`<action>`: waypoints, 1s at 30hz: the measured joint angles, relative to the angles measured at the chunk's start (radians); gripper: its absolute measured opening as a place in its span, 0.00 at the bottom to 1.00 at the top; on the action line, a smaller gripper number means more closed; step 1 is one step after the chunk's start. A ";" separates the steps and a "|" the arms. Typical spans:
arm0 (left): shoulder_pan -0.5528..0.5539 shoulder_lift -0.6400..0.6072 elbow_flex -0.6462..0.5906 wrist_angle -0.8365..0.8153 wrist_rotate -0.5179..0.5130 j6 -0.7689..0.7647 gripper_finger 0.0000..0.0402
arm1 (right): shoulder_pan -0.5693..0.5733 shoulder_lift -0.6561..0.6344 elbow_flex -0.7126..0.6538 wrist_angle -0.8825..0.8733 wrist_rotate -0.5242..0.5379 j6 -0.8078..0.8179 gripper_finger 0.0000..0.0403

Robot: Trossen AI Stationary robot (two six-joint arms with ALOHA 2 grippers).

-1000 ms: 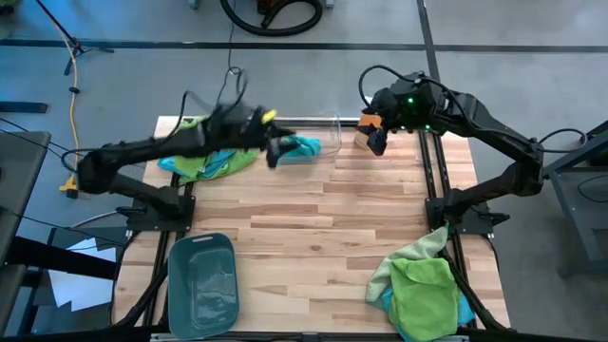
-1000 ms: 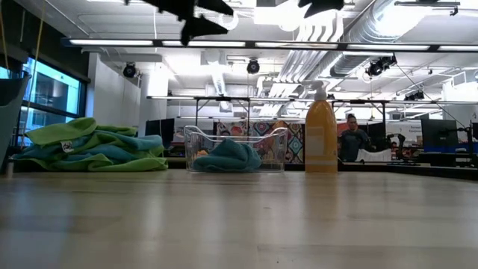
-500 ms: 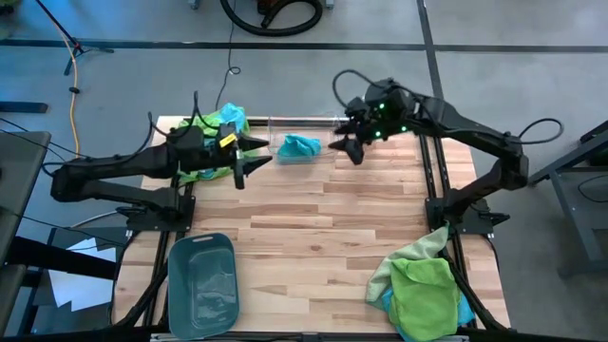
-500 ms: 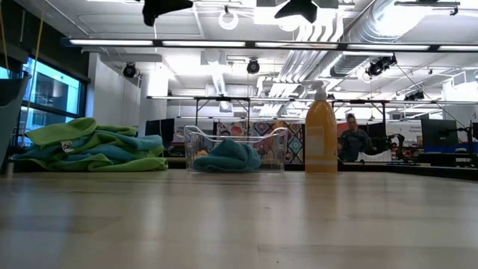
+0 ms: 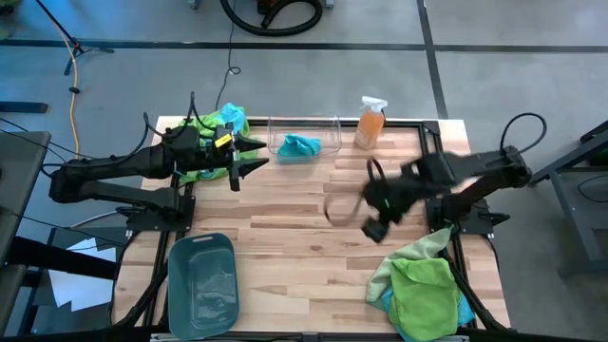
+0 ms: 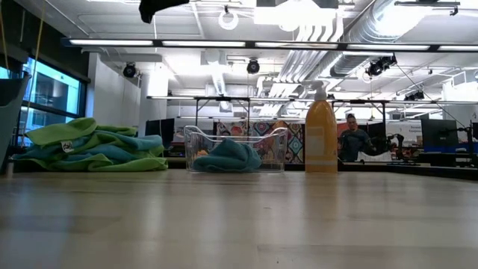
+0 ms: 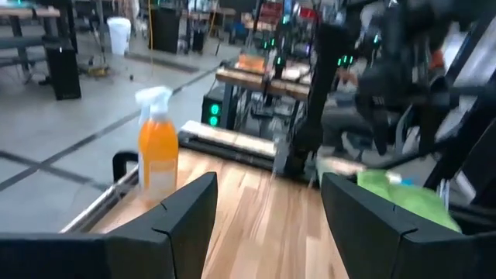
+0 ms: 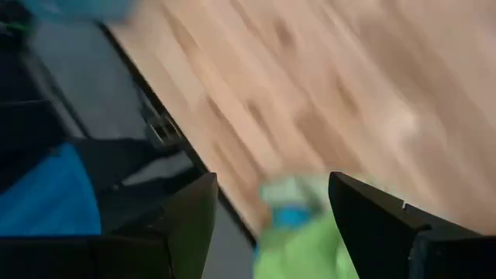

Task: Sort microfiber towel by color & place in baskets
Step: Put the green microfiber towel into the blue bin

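Since the earlier frame, the right claw (image 5: 372,228) has swung from the far edge by the orange spray bottle (image 5: 370,122) to the worktop's (image 5: 285,204) right side, just above the green and blue towel heap (image 5: 418,285) at the near right corner. It stands open and empty. The left claw (image 5: 249,155) holds position beside the far-left towel pile (image 5: 204,161), open, empty. One blue towel (image 5: 297,146) lies in the clear basket (image 5: 304,136). The teal-grey basket (image 5: 201,283) sits near left.
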 joint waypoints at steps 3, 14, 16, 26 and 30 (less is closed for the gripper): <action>0.001 -0.005 0.000 0.031 0.000 -0.003 0.55 | 0.124 0.024 0.000 -0.162 0.063 0.245 0.61; 0.001 -0.008 0.001 0.108 0.000 -0.021 0.55 | 0.354 0.044 -0.432 0.195 -0.097 0.661 0.61; 0.001 -0.008 0.001 0.109 -0.001 -0.021 0.55 | 0.365 0.044 -0.505 0.252 -0.115 0.695 0.61; 0.001 -0.007 0.001 0.109 -0.007 -0.021 0.55 | 0.381 0.045 -0.636 0.317 -0.039 0.734 0.61; 0.001 -0.007 0.001 0.116 -0.019 -0.022 0.55 | 0.386 0.045 -0.680 0.374 -0.033 0.728 0.59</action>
